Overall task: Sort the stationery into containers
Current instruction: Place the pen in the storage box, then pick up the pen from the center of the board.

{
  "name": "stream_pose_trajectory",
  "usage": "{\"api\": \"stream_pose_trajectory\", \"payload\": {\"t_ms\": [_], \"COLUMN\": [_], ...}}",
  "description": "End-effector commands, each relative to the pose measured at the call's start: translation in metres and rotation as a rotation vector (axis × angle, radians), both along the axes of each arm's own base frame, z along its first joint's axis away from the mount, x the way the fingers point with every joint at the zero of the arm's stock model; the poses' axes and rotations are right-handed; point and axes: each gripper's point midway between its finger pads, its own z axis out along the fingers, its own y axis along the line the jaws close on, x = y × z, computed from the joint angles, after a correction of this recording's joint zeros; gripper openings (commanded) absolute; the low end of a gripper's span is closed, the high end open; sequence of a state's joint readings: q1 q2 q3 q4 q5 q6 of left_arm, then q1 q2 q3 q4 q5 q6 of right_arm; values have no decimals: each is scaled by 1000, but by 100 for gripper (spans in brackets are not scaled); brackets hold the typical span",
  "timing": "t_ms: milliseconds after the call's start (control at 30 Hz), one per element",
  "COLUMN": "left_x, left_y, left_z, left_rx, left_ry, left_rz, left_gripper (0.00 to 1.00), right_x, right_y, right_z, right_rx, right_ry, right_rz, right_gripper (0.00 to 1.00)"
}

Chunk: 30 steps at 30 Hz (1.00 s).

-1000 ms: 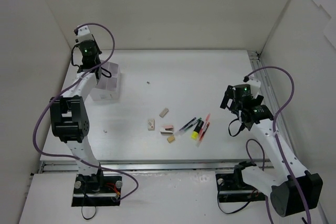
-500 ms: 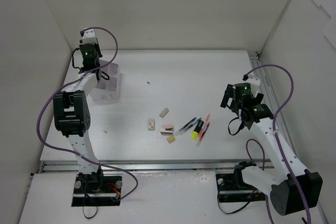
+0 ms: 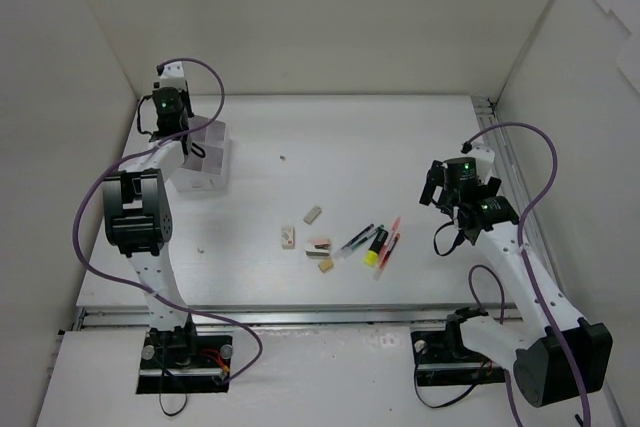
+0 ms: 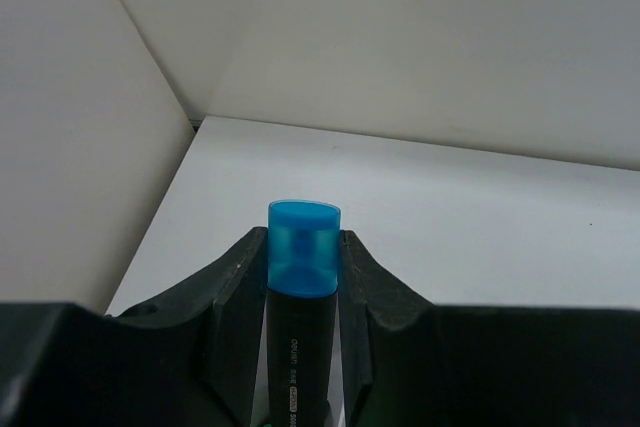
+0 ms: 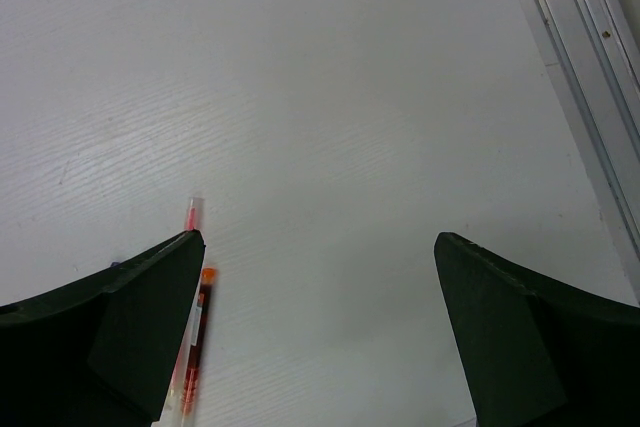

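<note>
My left gripper [image 3: 196,149] is shut on a blue-capped highlighter with a black body [image 4: 303,247] and hangs over the white box [image 3: 222,175] at the far left. In the left wrist view the gripper [image 4: 304,239] clamps the highlighter, cap pointing away. My right gripper [image 3: 462,195] is open and empty above the table, right of the pile. In the right wrist view the gripper [image 5: 320,237] has a red pen [image 5: 196,342] beside its left finger. The pile holds red pens [image 3: 391,234], a yellow highlighter [image 3: 371,258], a green highlighter [image 3: 379,237], a dark pen [image 3: 357,237] and erasers [image 3: 312,213].
A pink eraser [image 3: 318,244], a beige eraser [image 3: 325,265] and a white one [image 3: 289,237] lie left of the pens. A metal rail [image 3: 503,162] runs along the table's right edge and shows in the right wrist view [image 5: 575,57]. White walls enclose the table.
My left wrist has moved lower over the box, still holding the highlighter. The right arm has barely moved.
</note>
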<state>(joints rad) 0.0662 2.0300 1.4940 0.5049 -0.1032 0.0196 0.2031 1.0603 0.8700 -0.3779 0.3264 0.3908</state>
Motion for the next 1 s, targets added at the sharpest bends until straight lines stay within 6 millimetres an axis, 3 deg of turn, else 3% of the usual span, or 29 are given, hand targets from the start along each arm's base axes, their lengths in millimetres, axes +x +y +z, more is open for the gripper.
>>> {"api": "stream_pose_trajectory", "payload": {"t_ms": [0,33,100,167,200,300,367,400,433,500,533,633,700,733,767,800,833,967], "left_x": [-7,-11,-14,-21,-27,-36,-45,-50,-57,-69,-78,-111,-136,-149,-160,-176,-189,-241], "left_y": [9,8,1,-6,-7,-33,-44,-54,-65,-88,-112,-166,-185,-202,-211,-215,-219,-239], "left_z": [61,63,65,79,92,101,116,114,128,125,138,125,126,103,95,105,76,44], "left_rx": [25,13,5,4,5,30,31,11,-5,-55,-71,-138,-177,-224,-235,-243,-274,-315], "left_ry": [-125,-114,-96,-109,-126,-121,-130,-101,-111,-39,-36,71,92,143,158,136,195,255], "left_rz": [14,13,-22,-57,-63,-103,-122,-139,-199,-290,-356,-481,-498,-506,-523,-536,-520,-537], "left_gripper": [23,40,56,64,79,99,100,99,99,99,100,100,99,100,99,100,100,99], "right_x": [12,10,9,8,7,4,3,2,1,-3,-5,-11,-16,-18,-19,-20,-24,-43], "right_y": [-2,-3,-1,4,5,13,24,28,35,38,36,28,30,39,45,52,68,111], "right_z": [26,25,25,26,26,21,15,8,4,-6,-8,-6,-2,-1,0,0,0,-12], "right_rx": [3,7,15,33,40,72,122,138,168,185,184,180,201,241,250,249,252,164], "right_ry": [-94,-92,-97,-100,-101,-89,-73,-50,-34,-9,-7,-42,-64,-59,-60,-49,-33,59], "right_rz": [-17,-17,-5,18,23,54,87,97,122,120,114,58,59,100,143,201,298,663], "right_gripper": [98,98,98,98,98,98,98,98,98,98,98,98,98,98,98,98,98,98]}}
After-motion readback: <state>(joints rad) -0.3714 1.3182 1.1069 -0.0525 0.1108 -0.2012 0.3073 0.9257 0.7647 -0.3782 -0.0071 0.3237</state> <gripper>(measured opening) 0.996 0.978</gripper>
